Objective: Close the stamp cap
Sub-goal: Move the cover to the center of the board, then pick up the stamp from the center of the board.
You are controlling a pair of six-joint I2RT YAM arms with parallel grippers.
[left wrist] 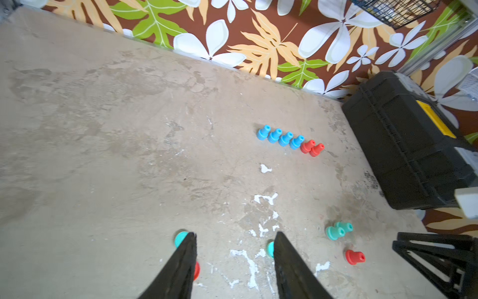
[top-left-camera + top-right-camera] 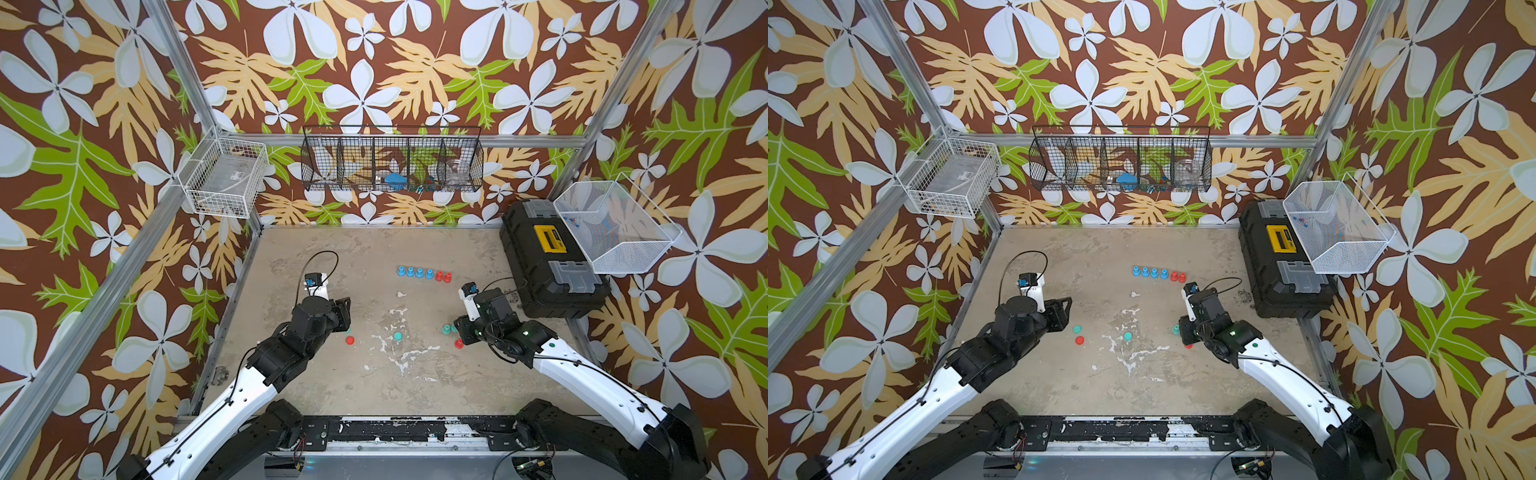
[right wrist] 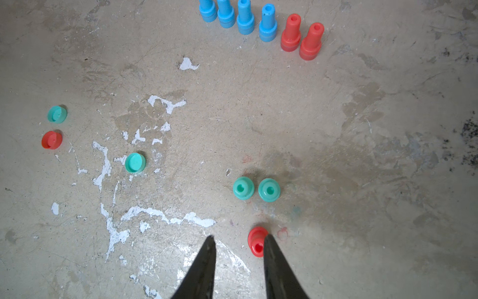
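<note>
Nearest in both top views are the left arm [image 2: 232,399] and the right arm [image 2: 582,374], reaching in over the table [image 2: 332,257]. A red cap [image 2: 1079,340] and a teal cap [image 2: 1076,329] lie loose just off the left arm's tip. An uncapped red stamp [image 2: 459,343] stands close under the right arm's tip.

In the left wrist view the left gripper [image 1: 234,236] is spread and empty, with bare table between its fingers. Both caps peek out behind one finger, and a second teal cap [image 1: 270,249] shows at the edge of the other.

In the right wrist view the right gripper [image 3: 239,239] is also parted and holds nothing. The red stamp sits just inside one finger, two teal stamps [image 3: 256,189] a little ahead of the tips, and a row of capped stamps [image 3: 258,23] well beyond.

The step looks like fetching the parts. The left gripper likely has to shift over the red cap and pinch it, while the right lowers to straddle the red stamp.
</note>
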